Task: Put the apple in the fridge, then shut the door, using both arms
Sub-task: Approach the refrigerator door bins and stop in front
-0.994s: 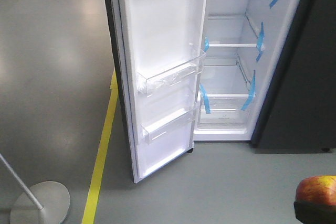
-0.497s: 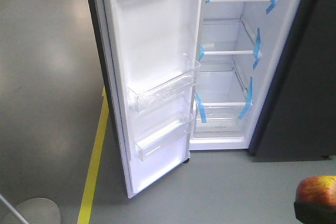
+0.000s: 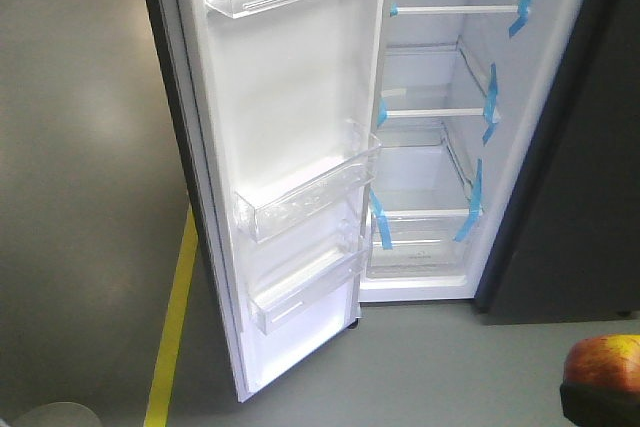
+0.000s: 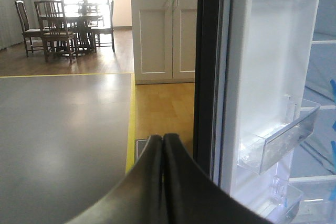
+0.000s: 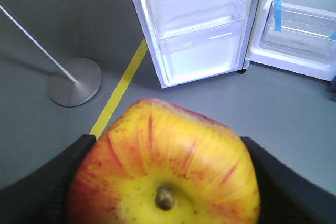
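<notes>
The fridge [image 3: 430,162] stands open ahead of you, its door [image 3: 290,87] swung left with clear bins [image 3: 305,197] jutting out. A yellow floor line [image 3: 168,327] and a round stand base [image 5: 75,81] lie left of it. Your right fingers [image 5: 286,182] are clamped on the apple [image 5: 163,166], low and well short of the shelves [image 3: 430,112]. Your left fingers [image 4: 152,182] are pressed together well short of the door's dark edge. Grey floor [image 3: 450,367] lies between.

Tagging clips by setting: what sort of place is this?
Likely a staged home-like lab: the open fridge stands on a grey floor with a yellow tape line, with white panelled cabinets and a dining table beyond.
</notes>
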